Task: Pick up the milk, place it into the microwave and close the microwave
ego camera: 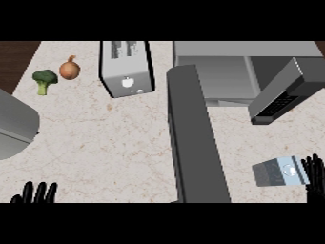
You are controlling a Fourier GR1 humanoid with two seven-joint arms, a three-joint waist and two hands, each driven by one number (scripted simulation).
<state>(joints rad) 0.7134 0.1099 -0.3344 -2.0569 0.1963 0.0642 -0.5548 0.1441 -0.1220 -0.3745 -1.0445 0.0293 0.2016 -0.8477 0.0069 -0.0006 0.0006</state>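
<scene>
The milk [280, 171] stands on the counter [108, 138] near the view's lower right corner — a small grey-and-white carton, apparently upright, seen from above. Just to its right stands the right hand [318, 178], fingers straight and pointing up, close beside the carton's edge or perhaps just touching it; I cannot tell which. The fingers are not curled round anything, so the milk is not yet grasped. That placement makes sense as a setup for the pick: the hand flanks the carton on its outer side, ready to close on it.

Above the carton is the microwave [221, 66], its cavity open toward the robot and its door [197, 138] swung wide, running as a long dark slab down the middle of the counter. The door stands to the left of the milk, so the way from carton up to the cavity looks unobstructed on the right. A dark grey panel with a keypad [288, 90] juts out at an angle from the microwave's right side, between the milk and the opening — something to steer round, I judge.

The left hand [36, 193] shows at the lower left edge, fingers up and open, resting.

Farther off are a toaster [126, 69], an onion [69, 69], a broccoli [45, 80], and a large grey rounded object [3, 121] at the left edge.
</scene>
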